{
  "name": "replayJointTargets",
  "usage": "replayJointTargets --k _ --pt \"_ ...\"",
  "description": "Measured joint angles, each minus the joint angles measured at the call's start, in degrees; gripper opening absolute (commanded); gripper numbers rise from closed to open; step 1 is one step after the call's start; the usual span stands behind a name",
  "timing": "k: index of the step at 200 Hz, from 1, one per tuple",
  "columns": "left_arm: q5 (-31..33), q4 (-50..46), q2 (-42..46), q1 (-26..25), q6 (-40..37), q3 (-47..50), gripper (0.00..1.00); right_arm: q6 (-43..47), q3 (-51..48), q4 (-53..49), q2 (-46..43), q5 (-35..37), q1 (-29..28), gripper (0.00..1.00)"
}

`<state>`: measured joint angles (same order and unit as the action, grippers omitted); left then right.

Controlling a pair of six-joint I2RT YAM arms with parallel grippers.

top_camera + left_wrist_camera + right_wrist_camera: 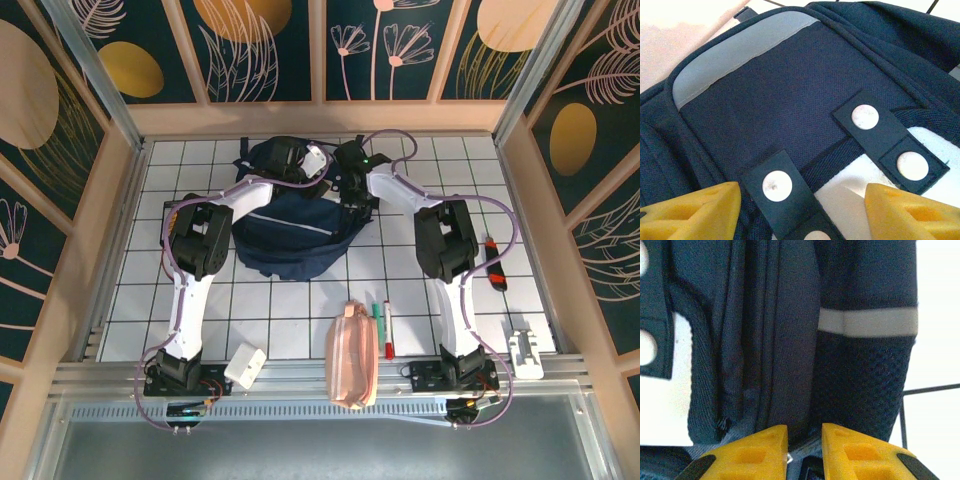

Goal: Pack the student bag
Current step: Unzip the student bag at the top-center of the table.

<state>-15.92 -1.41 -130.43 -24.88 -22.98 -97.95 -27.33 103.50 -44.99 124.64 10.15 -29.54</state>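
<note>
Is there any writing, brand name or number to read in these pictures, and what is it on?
No text can be read.
The student bag shows plain fabric and blank round snaps.
Any print on the red marker or the green marker is too small to read.

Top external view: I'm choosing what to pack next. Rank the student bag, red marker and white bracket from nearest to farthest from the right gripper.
From the right gripper:
1. student bag, right at its fingers, toward the back of the table.
2. red marker, toward the near edge, beside the pink pouch.
3. white bracket, near-right corner.
</note>
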Motion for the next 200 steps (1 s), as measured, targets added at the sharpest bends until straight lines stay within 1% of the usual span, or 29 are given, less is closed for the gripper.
replayJointTargets --k 26,46,54,64,69,79,97,109,132,150,158,179,200 --pt "0.2 -0.3 0.0 0.0 0.3 -0.2 0.66 1.1 4.7 -1.2 2.8 0.8 0.6 0.07" --pt "0.6 -0.5 0.0 0.0 0.7 -0.3 0.65 1.5 6.8 -1.6 4.2 0.3 0.9 0.07" --pt "0.7 -0.7 0.0 0.0 0.8 -0.4 0.65 1.4 6.8 -1.7 4.2 -0.4 1.0 0.11" --pt "0.9 -0.8 -0.1 0.0 0.9 -0.5 0.65 1.0 6.6 -1.8 4.2 -1.5 1.0 0.22" --pt "1.0 -0.9 -0.1 0.0 1.0 -0.6 0.65 1.2 6.4 -1.8 4.2 -2.2 1.0 0.26" --pt "1.1 -1.0 -0.1 0.0 1.1 -0.6 0.65 0.6 5.5 -1.6 4.2 -2.9 1.1 0.28" --pt "1.0 -1.0 -0.1 0.0 1.3 -0.6 0.65 2.7 3.3 -0.5 3.9 -5.3 1.9 0.31" --pt "1.0 -1.2 -0.1 0.0 1.3 -0.6 0.65 6.4 2.2 0.7 3.4 -9.2 3.5 0.32" --pt "1.0 -1.3 -0.1 0.0 1.5 -0.7 0.65 17.9 0.3 2.0 1.7 -21.0 8.5 0.33" --pt "1.0 -1.7 -0.1 0.0 1.5 -1.1 0.65 26.4 -0.4 2.0 1.0 -29.7 12.6 0.39" --pt "1.0 -1.8 -0.1 0.0 1.5 -1.1 0.65 30.7 -0.5 2.1 1.0 -33.2 14.4 0.39" --pt "1.0 -1.8 -0.1 0.0 1.7 -1.1 0.65 40.3 -1.1 2.4 1.0 -39.3 16.6 0.39" --pt "1.0 -1.8 -0.2 0.0 1.7 -1.1 0.65 49.8 -1.7 2.5 1.0 -43.0 16.2 0.39"
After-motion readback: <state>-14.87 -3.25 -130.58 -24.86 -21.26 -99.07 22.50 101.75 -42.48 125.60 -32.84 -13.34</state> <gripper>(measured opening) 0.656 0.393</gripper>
